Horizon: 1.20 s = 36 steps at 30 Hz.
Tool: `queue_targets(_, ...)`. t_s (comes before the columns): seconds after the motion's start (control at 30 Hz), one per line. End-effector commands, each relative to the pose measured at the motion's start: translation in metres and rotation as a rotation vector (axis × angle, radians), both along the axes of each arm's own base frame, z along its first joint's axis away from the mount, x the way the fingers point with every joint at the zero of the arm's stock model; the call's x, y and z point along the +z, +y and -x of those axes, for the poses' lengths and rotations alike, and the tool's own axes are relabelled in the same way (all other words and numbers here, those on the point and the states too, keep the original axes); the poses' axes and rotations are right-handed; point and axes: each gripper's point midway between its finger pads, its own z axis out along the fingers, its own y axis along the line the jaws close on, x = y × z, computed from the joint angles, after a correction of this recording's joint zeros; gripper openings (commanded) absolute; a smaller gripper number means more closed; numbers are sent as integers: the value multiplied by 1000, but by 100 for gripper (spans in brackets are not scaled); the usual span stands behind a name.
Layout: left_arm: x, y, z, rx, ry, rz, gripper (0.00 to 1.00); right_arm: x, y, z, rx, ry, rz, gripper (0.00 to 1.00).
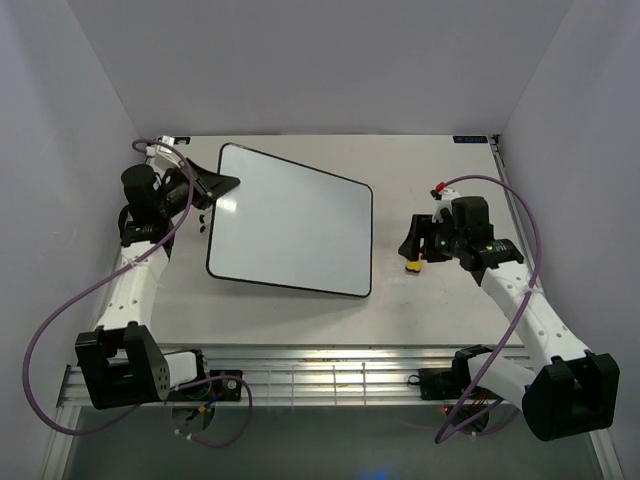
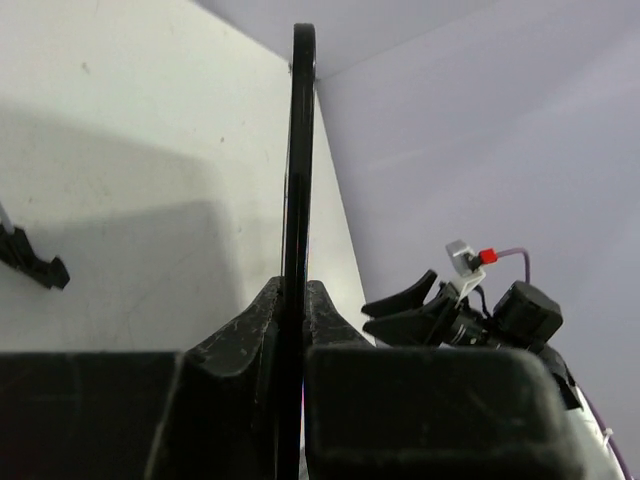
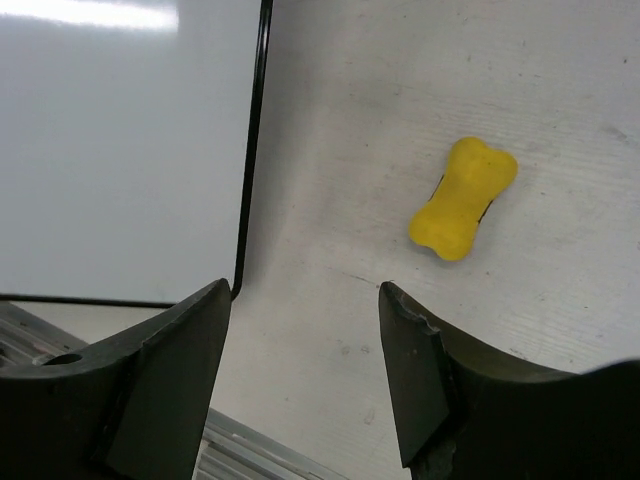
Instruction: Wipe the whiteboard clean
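L jaws grip whiteboard point(image 2: 299, 150); R jaws apart.

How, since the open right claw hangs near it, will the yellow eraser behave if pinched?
The eraser probably won't roll: it lies flat and is bone-shaped, not round. Its narrow waist should seat well in the open right claw. It looks small, so it is likely light; whether it is soft or squashes, I cannot tell.

Beneath the right end effector point(image 3: 303, 292), table point(image 3: 330, 150) shows between the whiteboard point(image 3: 120, 150) and the yellow eraser point(image 3: 463, 198).
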Motion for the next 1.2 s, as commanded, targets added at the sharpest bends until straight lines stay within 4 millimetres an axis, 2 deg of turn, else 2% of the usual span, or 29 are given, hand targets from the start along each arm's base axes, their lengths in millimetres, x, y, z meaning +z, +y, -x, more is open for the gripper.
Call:
queue_targets(0.0,93,-4,4,1,-225,92,0,14,11,-1,42,-54,-73,67)
queue_targets(0.2,134,12,-21,101,-366,41,0,24,16,6,63,-82,-109,67)
queue_targets(0.27,146,23,-35,155,-432,-12,0,29,19,11,72,-96,-135,67)
queue_targets(0.43,161,50,-54,186,-551,-40,0,36,21,21,93,-135,-168,70)
queue_targets(0.57,161,77,-68,236,-598,-61,0,38,23,29,113,-142,-185,70)
queue_targets(0.63,163,79,-69,216,-634,-74,0,40,25,31,125,-147,-195,70)
queue_targets(0.7,158,85,-77,221,-639,-97,0,41,26,33,132,-150,-200,70)
queue_targets(0.87,155,108,-87,273,-657,-85,0,42,31,35,156,-161,-223,71)
queue_targets(0.97,153,114,-92,278,-675,-116,0,40,33,37,165,-155,-228,71)
queue_targets(1.17,132,125,-101,218,-682,-164,0,41,34,39,177,-165,-230,72)
